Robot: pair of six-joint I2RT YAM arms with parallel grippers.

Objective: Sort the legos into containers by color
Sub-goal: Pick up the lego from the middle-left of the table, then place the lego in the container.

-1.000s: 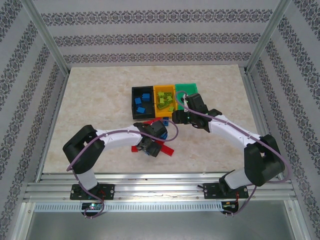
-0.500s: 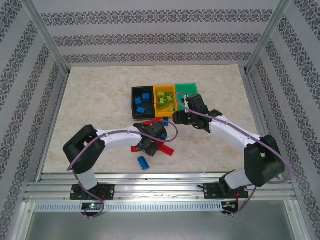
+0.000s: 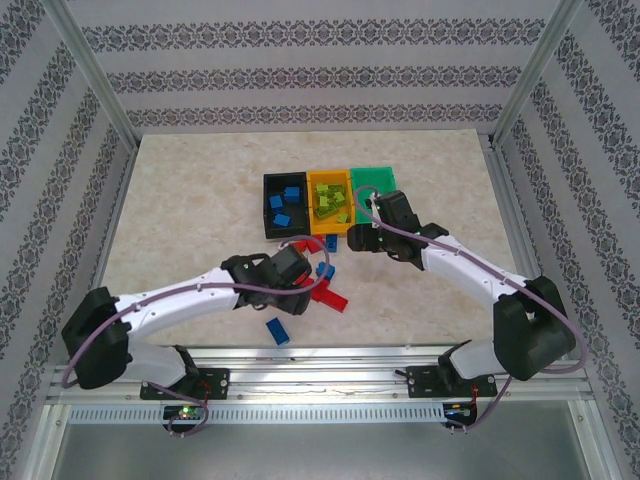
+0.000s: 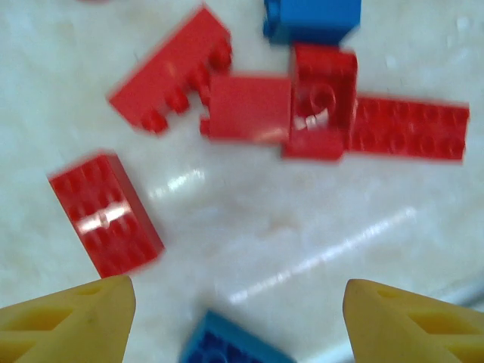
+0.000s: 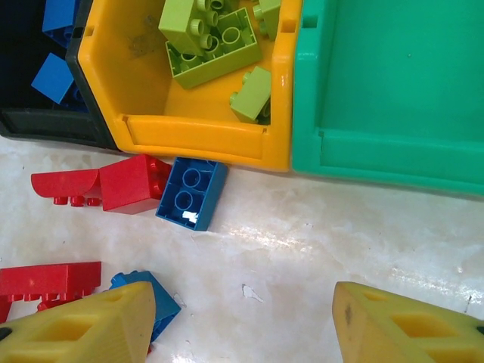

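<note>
Lately a blue brick [image 3: 276,330] had landed on the desk [image 3: 180,220]; left gripper [image 4: 240,321] and right gripper [image 5: 242,325] gaped empty; red bricks [image 4: 249,110] lay unsorted.

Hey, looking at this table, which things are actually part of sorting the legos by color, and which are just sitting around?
Part of the job:
black bin, yellow-orange bin, green bin, red bricks, blue bricks, lime green bricks.

Just there:
marble tabletop, metal frame, patterned walls.
</note>
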